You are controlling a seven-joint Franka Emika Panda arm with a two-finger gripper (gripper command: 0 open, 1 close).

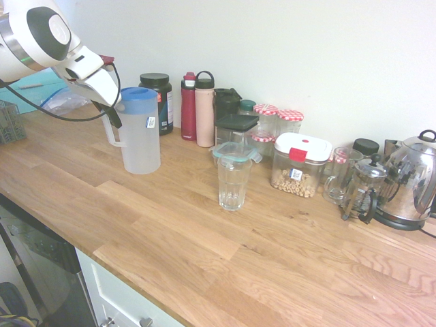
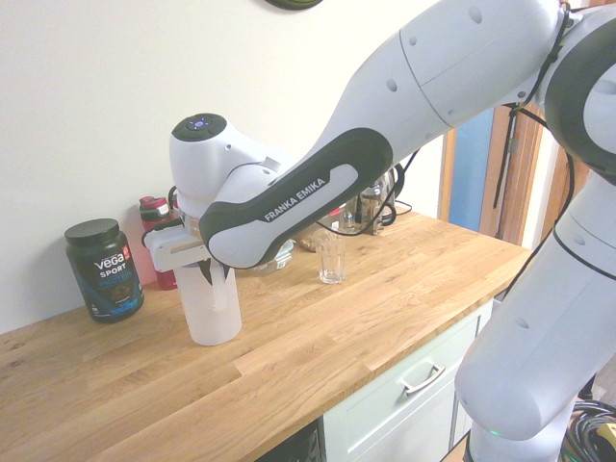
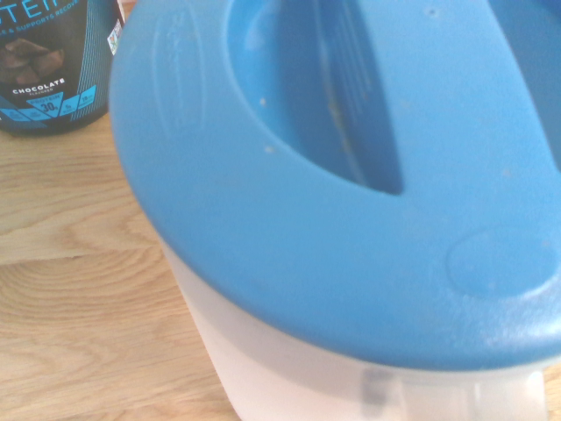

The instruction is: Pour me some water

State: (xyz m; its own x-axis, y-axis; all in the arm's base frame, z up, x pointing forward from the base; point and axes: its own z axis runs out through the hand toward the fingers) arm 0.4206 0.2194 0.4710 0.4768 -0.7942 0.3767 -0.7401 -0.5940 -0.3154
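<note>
A tall frosted-white jug [image 1: 141, 133] with a blue lid [image 3: 307, 175] stands upright on the wooden counter, its side handle [image 1: 109, 131] turned toward the arm. The water inside cannot be made out through the frosted wall. My gripper [image 1: 113, 113] comes in from above the handle and is shut on its top part. From the other side, the wrist covers the jug's [image 2: 212, 308] upper half. An empty clear drinking glass [image 1: 234, 180] stands about a hand's width from the jug, also seen behind the arm [image 2: 332, 258].
A dark protein tub [image 1: 157, 102] stands just behind the jug. Along the wall run a red bottle [image 1: 189, 107], a pink bottle [image 1: 204, 109], jars, a nut container [image 1: 300, 167], a glass mug [image 1: 338, 177], a French press [image 1: 364, 191] and a steel kettle [image 1: 412, 180].
</note>
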